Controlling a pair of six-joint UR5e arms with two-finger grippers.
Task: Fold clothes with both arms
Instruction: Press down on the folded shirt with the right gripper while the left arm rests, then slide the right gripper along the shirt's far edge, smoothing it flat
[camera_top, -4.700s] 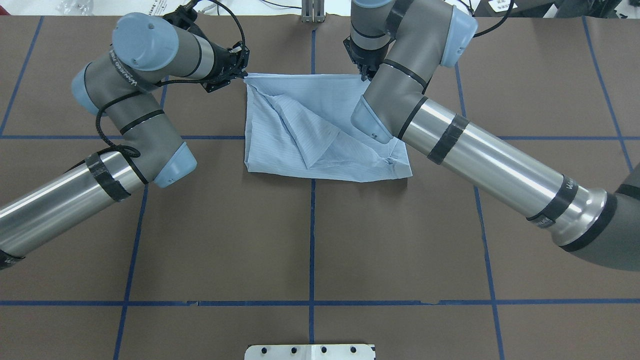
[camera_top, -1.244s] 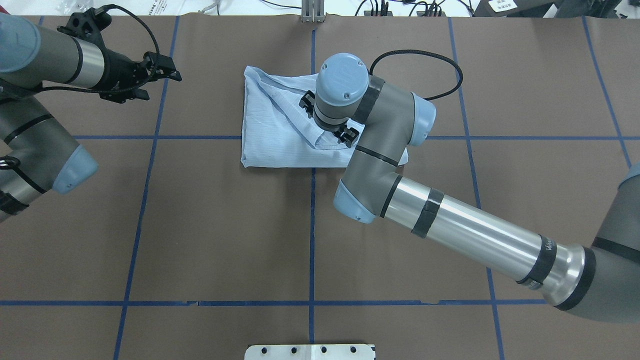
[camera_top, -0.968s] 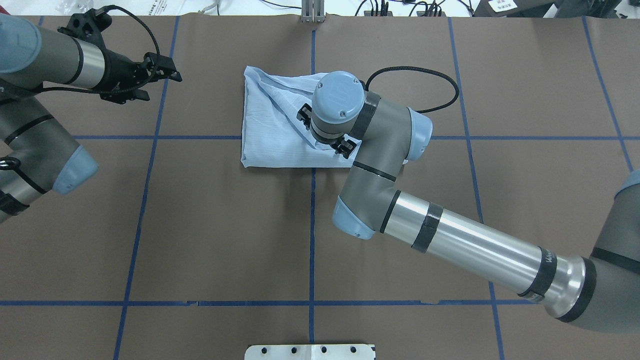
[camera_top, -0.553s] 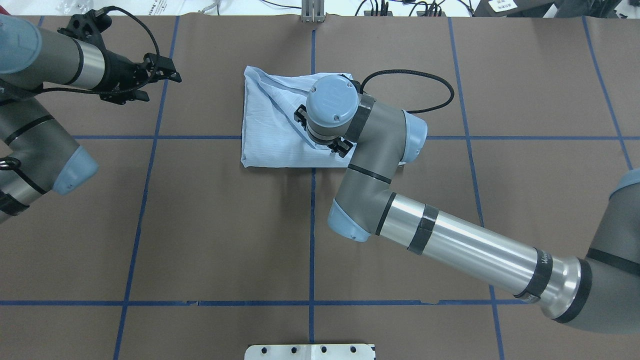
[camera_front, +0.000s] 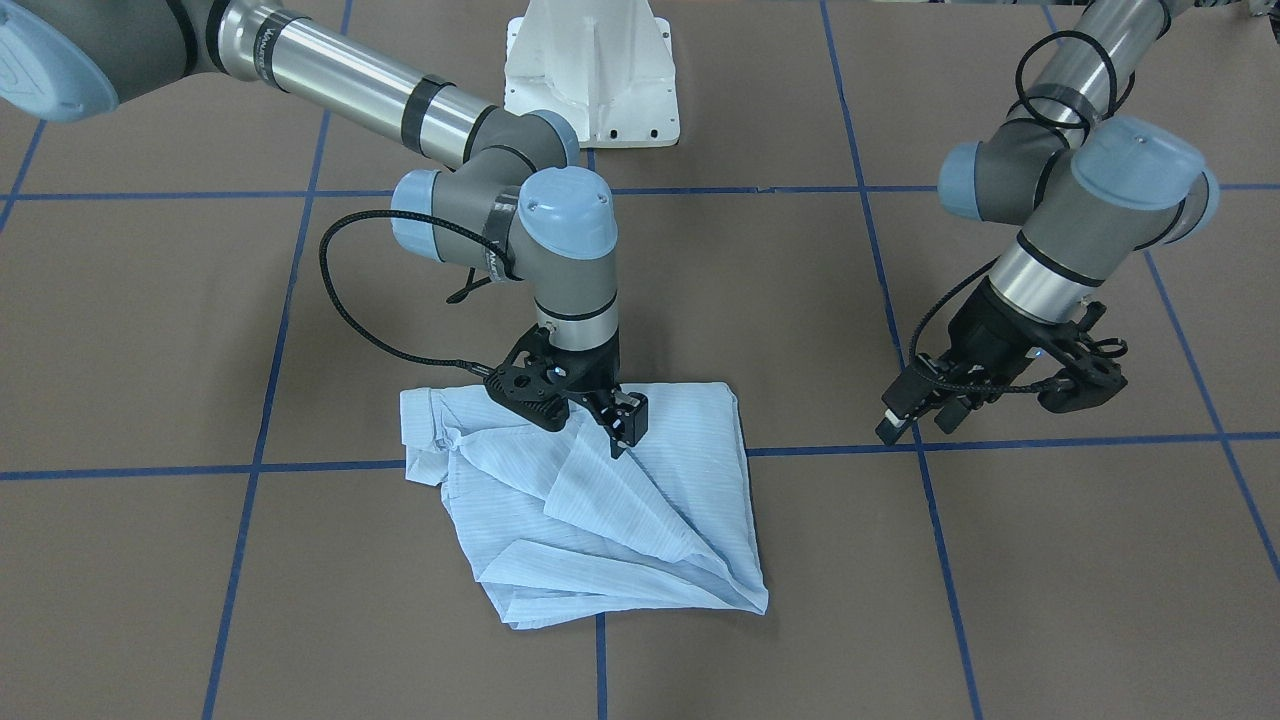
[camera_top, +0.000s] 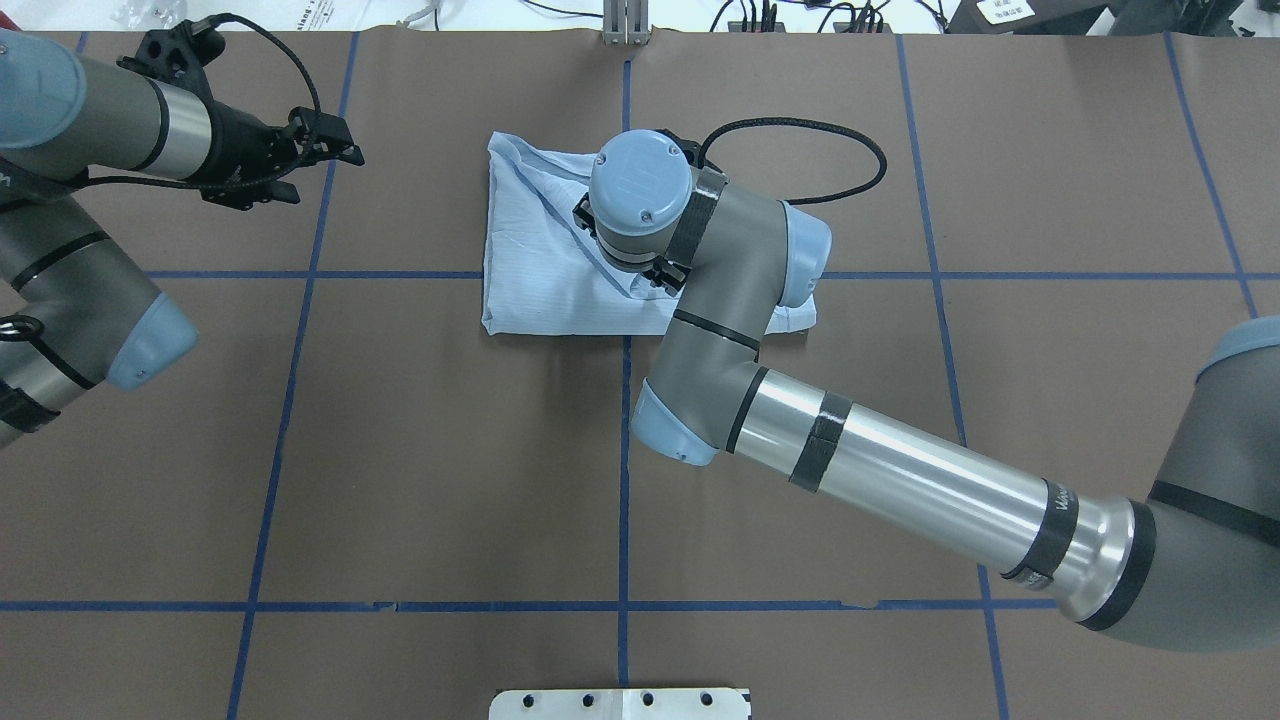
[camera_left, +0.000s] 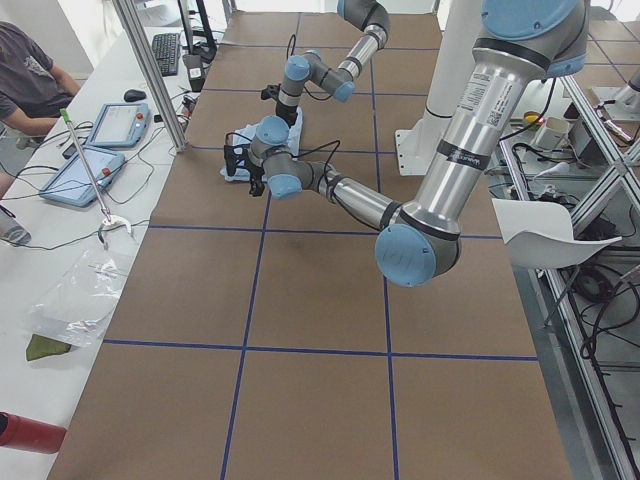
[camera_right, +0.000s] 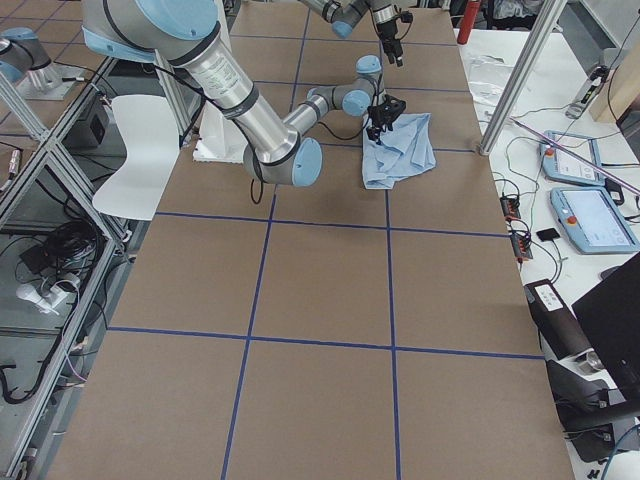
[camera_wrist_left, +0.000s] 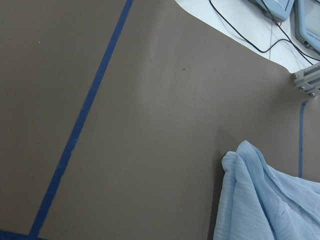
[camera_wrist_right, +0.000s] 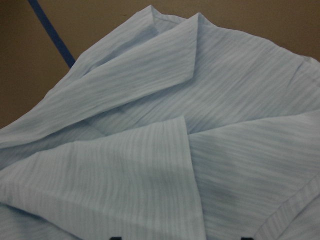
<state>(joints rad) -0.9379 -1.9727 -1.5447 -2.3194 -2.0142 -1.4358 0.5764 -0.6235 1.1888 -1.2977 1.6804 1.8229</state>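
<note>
Poised spread just above the half-folded shirt (camera_front: 640, 520) at centre frame on the counter (camera_front: 300, 620), the right gripper (camera_front: 608, 420) would do best to pinch one clean edge and draw it flat, while the left gripper (camera_front: 920, 418), spread and empty, hangs at right, clear of the cloth.

A robotics lab.
Tabletop (camera_top: 450, 450) gridded with blue tape (camera_top: 625, 450), metal frame posts (camera_left: 151, 75), control tablets (camera_left: 115, 125), a keyboard (camera_left: 165, 53), an operator (camera_left: 30, 70) seated alongside.
</note>
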